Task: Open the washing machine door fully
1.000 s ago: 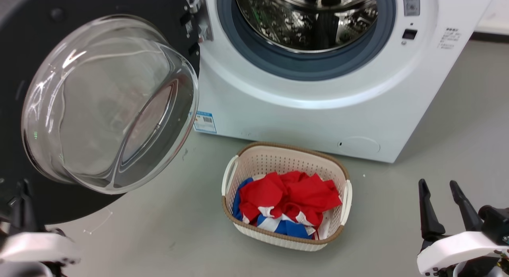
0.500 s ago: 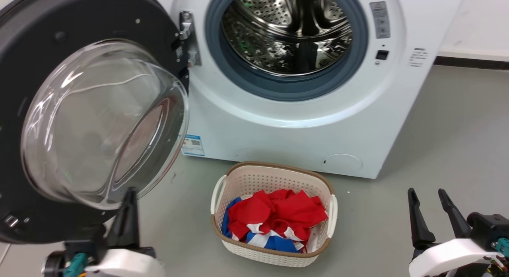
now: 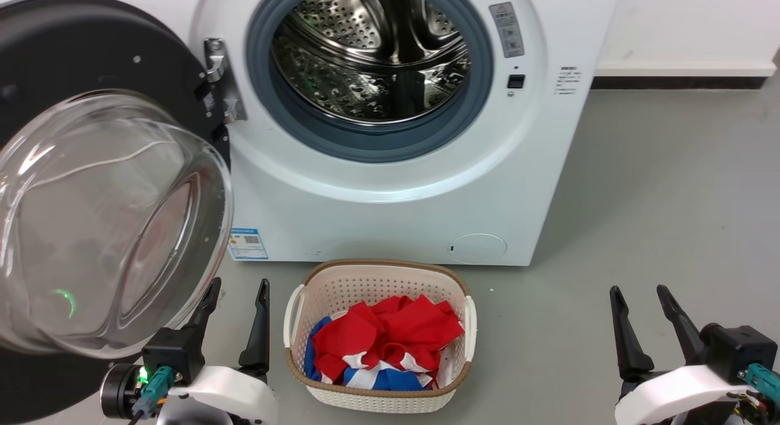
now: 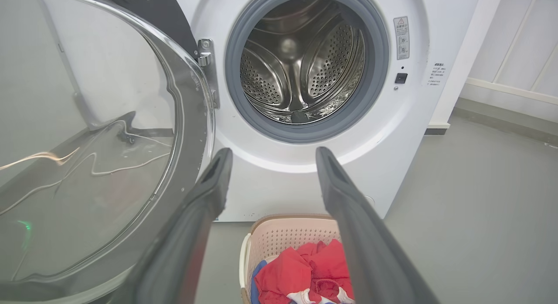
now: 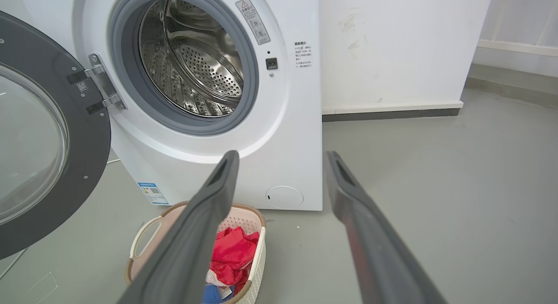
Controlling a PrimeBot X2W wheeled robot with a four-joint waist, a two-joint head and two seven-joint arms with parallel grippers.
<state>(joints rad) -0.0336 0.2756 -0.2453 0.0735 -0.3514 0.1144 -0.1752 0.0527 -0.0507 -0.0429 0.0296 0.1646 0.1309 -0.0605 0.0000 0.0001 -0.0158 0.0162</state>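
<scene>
The washing machine door [image 3: 91,53] stands open leftward, bulging forward; left pincer [image 3: 239,285] and right pincer [image 3: 637,291] gape empty.

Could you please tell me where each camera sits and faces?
Head view: head-mounted, looking down at washing machine door, drum, basket; left gripper, right gripper below.
Left wrist view: wrist-mounted, faces the drum along the left fingers.
Right wrist view: wrist-mounted, faces the drum obliquely along the right fingers.
All three share door, drum, basket.
</scene>
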